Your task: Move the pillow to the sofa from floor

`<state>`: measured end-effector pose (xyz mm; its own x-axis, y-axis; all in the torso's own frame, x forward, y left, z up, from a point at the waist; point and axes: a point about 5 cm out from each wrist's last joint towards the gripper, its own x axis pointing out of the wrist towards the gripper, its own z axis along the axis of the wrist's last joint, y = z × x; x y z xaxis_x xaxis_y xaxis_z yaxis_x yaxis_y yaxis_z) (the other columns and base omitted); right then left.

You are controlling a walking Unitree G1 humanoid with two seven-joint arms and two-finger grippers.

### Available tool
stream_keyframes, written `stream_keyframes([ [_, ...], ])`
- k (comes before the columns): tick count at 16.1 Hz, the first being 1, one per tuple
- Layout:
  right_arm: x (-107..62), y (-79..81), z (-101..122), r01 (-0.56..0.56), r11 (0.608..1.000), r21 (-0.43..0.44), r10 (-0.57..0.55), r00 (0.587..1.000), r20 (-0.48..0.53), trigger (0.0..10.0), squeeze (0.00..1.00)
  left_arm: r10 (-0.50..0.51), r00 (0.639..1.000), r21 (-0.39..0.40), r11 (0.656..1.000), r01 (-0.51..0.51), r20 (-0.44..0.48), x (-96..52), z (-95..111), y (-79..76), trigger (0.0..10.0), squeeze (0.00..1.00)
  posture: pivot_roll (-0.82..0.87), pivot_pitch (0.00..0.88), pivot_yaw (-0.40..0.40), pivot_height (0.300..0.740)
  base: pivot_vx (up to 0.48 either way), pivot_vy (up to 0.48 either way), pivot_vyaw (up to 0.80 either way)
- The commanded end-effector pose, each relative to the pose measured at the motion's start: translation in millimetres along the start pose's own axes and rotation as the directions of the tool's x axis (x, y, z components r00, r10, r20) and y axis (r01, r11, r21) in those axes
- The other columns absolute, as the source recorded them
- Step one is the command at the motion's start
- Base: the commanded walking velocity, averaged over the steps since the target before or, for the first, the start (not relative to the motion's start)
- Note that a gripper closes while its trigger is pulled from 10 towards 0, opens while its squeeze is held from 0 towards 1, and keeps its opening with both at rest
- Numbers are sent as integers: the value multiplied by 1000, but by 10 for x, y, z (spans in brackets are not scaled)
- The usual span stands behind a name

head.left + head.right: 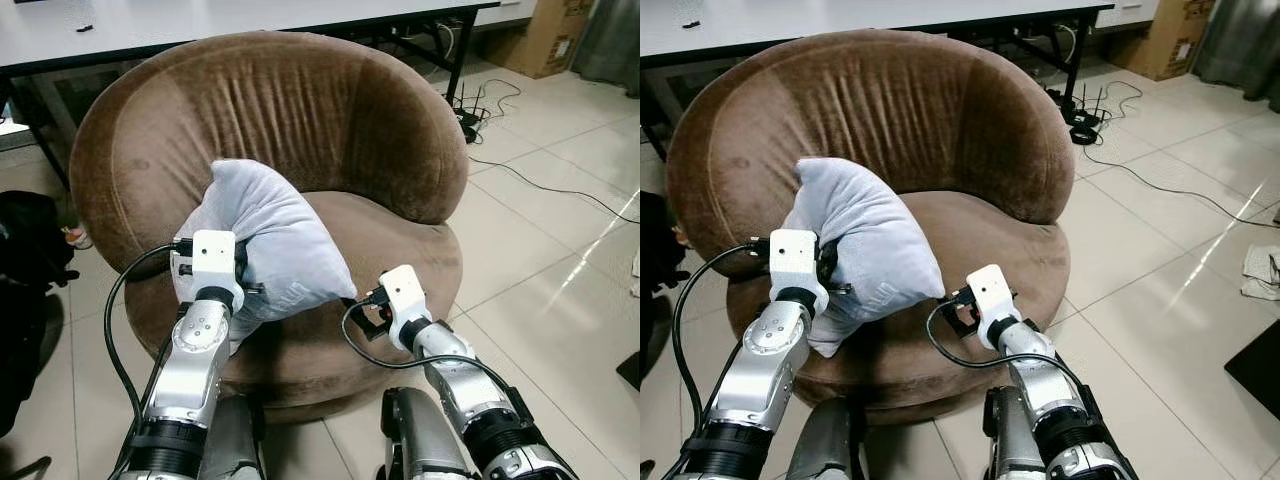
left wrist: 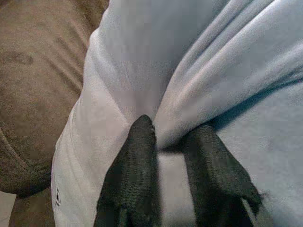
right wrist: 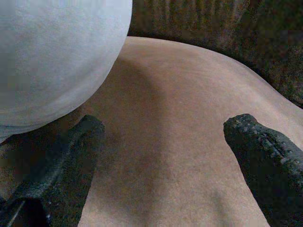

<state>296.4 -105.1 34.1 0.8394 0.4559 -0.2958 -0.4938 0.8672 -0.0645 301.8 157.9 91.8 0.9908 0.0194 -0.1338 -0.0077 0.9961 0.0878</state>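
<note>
1. your left end effector (image 2: 163, 156) is pinched tight on a fold of the grey pillow (image 1: 265, 240), held up over the sofa (image 1: 300, 120) seat's front edge; a thin pinch like that could slip.
2. right end effector (image 3: 165, 156) is spread apart, holding nothing, low beside the pillow; it could snag the fabric.
3. let go too near the edge and the pillow may roll off to the floor (image 1: 560, 270).

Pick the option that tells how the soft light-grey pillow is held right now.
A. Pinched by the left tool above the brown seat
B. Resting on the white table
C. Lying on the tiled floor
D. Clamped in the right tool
A: the left tool pinches a fold of the soft light-grey pillow above the round brown velvet sofa, while the right tool is open.
</note>
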Motion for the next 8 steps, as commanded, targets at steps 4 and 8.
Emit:
stream_keyframes([
  [4, -4, -7, 38, -5, 1000, -13, 5, 1000, 12, 10000, 0, 23, 992, -1, 1000, -23, -121, -62, -256, 47, 10000, 1000, -129, 0, 29, 544, 0, 0, 0],
  [8, -19, -12, 22, -6, 1000, -13, 6, 1000, 5, 10000, 0, 18, 991, -16, 1000, -21, -129, -75, -272, 34, 10000, 1000, -130, 0, 24, 544, 0, 0, 0],
])
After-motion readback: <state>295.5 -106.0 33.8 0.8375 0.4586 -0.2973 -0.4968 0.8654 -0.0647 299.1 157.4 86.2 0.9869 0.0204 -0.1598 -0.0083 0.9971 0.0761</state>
